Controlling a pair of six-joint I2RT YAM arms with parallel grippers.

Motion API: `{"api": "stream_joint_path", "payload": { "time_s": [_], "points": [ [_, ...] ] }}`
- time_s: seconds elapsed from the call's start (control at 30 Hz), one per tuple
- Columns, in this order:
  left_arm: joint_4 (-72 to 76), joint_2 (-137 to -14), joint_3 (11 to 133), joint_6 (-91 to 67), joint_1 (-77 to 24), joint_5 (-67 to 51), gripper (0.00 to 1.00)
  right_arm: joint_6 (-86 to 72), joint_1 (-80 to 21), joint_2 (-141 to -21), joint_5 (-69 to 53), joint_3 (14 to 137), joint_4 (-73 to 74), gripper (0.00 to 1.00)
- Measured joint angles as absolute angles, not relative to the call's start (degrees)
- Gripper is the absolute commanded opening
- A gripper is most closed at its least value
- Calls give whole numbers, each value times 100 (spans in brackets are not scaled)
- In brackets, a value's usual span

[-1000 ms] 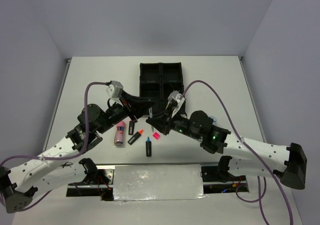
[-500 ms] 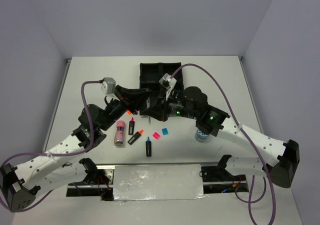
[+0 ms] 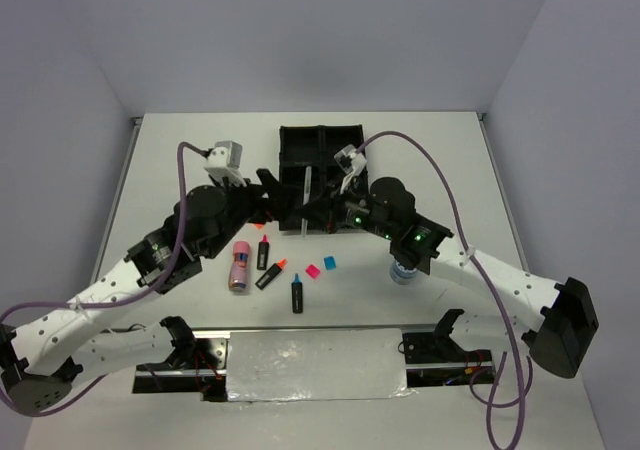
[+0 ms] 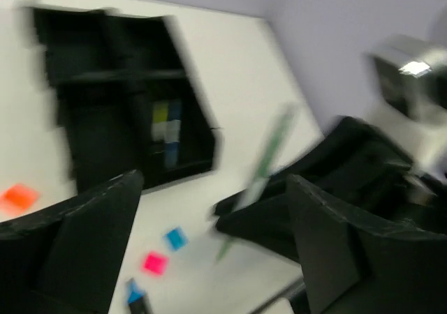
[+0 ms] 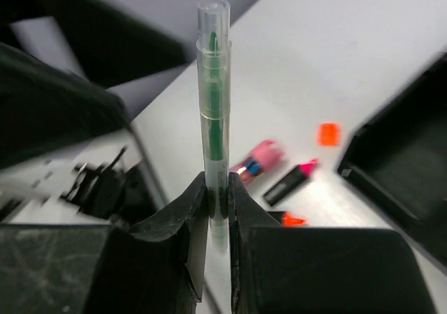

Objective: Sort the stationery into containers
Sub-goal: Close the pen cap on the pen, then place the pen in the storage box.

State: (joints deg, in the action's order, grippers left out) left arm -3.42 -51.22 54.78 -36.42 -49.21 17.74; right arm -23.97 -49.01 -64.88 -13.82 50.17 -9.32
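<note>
Loose on white table near the arm bases: pink tube, black highlighters, pink square, blue square, blue-white roll. Both arms reach inward over the near-left part of the black four-compartment plastic tray. Right gripper clamped on thin clear-barrel green pen, upright; left gripper just beside it, released, jaws wide and empty.

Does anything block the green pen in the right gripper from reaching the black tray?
Nothing visible does. The right gripper holds the thin clear-barrelled green pen close by the black four-compartment plastic tray; the open left gripper sits alongside, not between.
</note>
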Motion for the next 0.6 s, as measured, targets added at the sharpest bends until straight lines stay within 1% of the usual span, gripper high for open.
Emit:
{"api": "stream_joint_path", "payload": {
  "time_s": [0.03, 0.13, 0.23, 0.3, 0.43, 0.57, 0.6],
  "points": [
    [-1085, -5264, 5846, -3916, -4932, 2320, 99, -2488, -4766, -6501, -1197, 4980, -939, 0],
    [-2628, -5474, 6687, -4534, -4890, 3520, 99, -2829, -4298, -6683, -521, 4984, -823, 0],
    [-3465, -5290, 7144, -4775, -4888, 4294, 99, -3273, -3767, -7188, 97, 5245, -176, 0],
    [-3721, -4954, 7144, -4696, -4888, 4493, 99, -3542, -3459, -7719, 473, 5564, 344, 0],
    [-4174, -4377, 7013, -4427, -4888, 4517, 99, -3885, -3111, -8801, 1039, 6243, 1094, 0],
    [-4495, -3929, 6495, -4154, -4888, 4412, 99, -4110, -3048, -9209, 1332, 6488, 1479, 1],
    [-4558, -3811, 6287, -4075, -4888, 4410, 99, -4160, -3048, -9238, 1376, 6528, 1533, 5]
  ]
}}
